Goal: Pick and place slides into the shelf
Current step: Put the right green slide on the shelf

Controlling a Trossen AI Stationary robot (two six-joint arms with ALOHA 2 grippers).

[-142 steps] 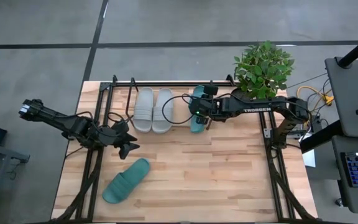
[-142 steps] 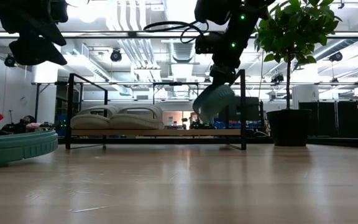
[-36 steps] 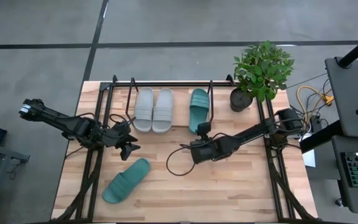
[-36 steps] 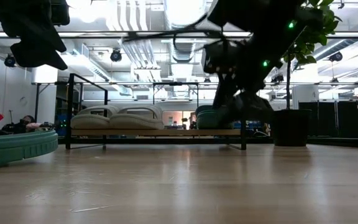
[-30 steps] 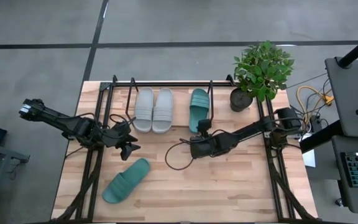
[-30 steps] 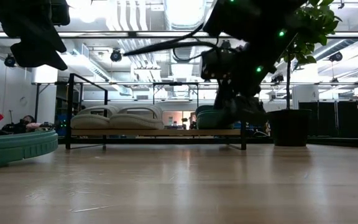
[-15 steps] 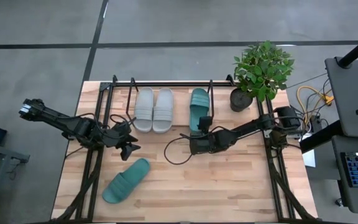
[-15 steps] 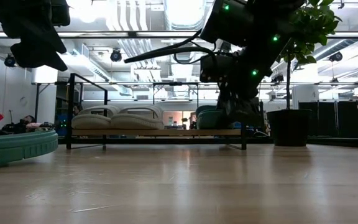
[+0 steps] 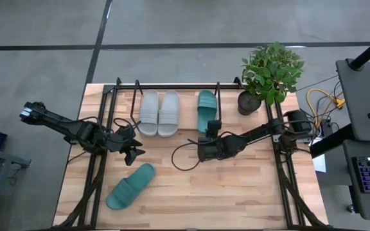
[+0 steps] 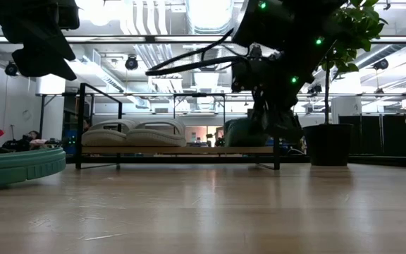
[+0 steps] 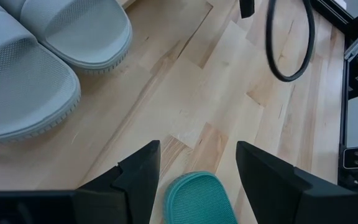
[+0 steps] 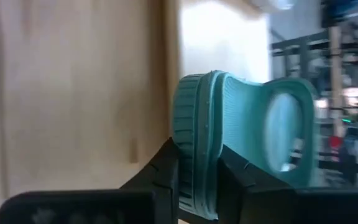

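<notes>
On the shelf (image 9: 172, 86) at the table's far side lie two light grey slides (image 9: 158, 113) and, to their right, a teal slide (image 9: 206, 106), all flat on their soles. My right gripper (image 9: 212, 128) reaches in from the near side and is shut on that teal slide (image 12: 253, 112). A second teal slide (image 9: 130, 186) lies flat on the table at the near left. My left gripper (image 9: 133, 154) hangs open above the table just beyond it, with the slide's end (image 11: 201, 199) showing below between its fingers. My right gripper pinches the near end of the teal slide's sole (image 12: 194, 143) between its two fingers. One finger (image 12: 166, 171) is on the underside and the other (image 12: 232, 177) on the footbed. The fingers slant down from the table's near side. The strap (image 12: 288, 93) lies beyond them.
A potted plant (image 9: 272, 70) stands at the far right, beside the shelf's right end. A loop of black cable (image 9: 184, 157) hangs from my right arm over the middle of the table. The black arm frames (image 9: 98, 173) run along both table sides. Bare wood lies at the near right.
My right gripper's fingers have drawn together on the near end of the teal slide on the shelf, where they stood wider a second ago. The slide stays on the shelf.
</notes>
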